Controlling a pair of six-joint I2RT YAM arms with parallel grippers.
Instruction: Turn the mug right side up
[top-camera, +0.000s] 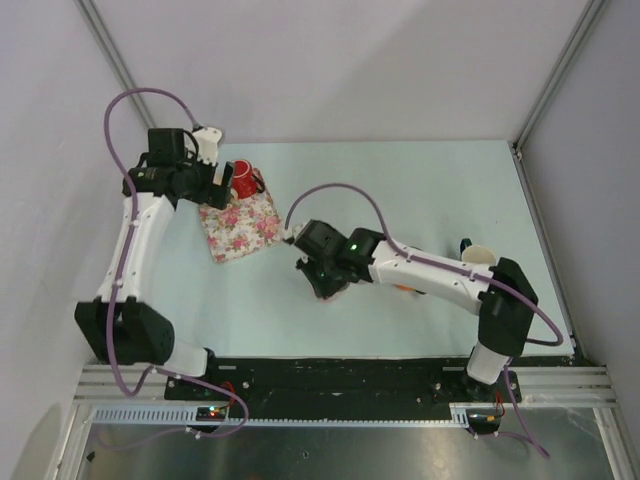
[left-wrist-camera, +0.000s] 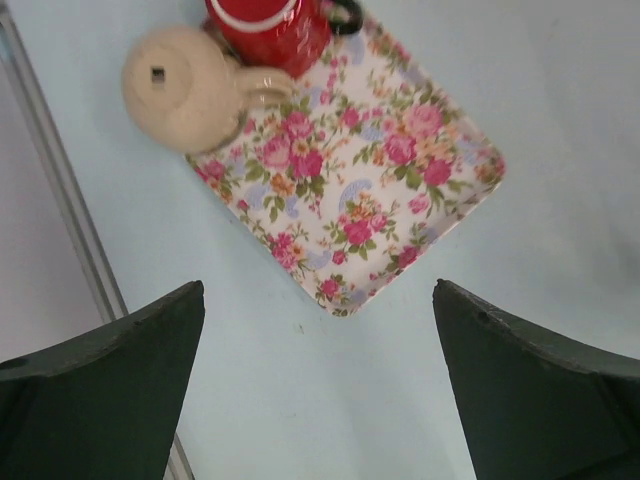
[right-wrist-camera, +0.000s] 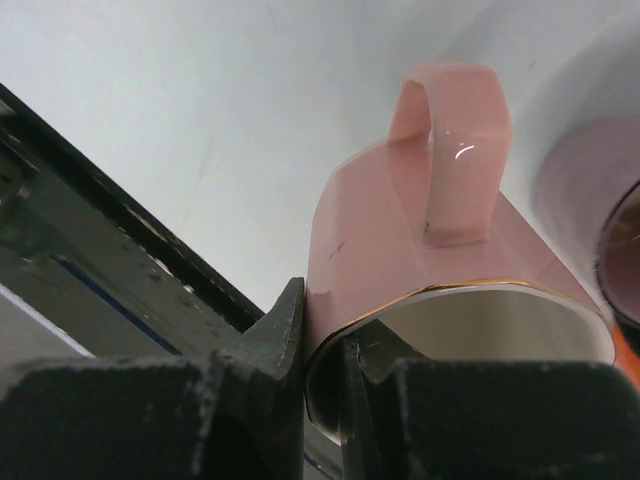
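Pale blue-green surface (top-camera: 430, 200), seen from above, with both arms reaching in from the near edge. You see the right arm stretched toward the middle and the left arm folded up toward the far left corner.

Rectangular tray with a pink rose print (left-wrist-camera: 370, 170), lying near the far left corner. A red mug with a white rim (left-wrist-camera: 265, 30) and a cream mug, base up, (left-wrist-camera: 180, 88) stand at its far end, the cream one half off the tray.

Glossy pink mug with a gold rim line (right-wrist-camera: 400, 240), the thing you are to turn. It sits a little left of the middle of the surface, closer to the near edge than the far one, directly under the right wrist. Whether it is touching the surface cannot be told.

Right gripper (right-wrist-camera: 322, 340), closed on the wall of the pink mug at the rim, with one finger inside the mouth and one outside. Note the relation that matters: the mouth faces back at the wrist, the base points away along the fingers, and the handle sticks out on the side opposite the grip. The mug's long axis therefore follows the gripper's own line, so righting it is probably a matter of wrist rotation until the mouth faces up.

Left gripper (left-wrist-camera: 318, 290), spread wide and empty, above the far end of the tray and well apart from the pink mug.
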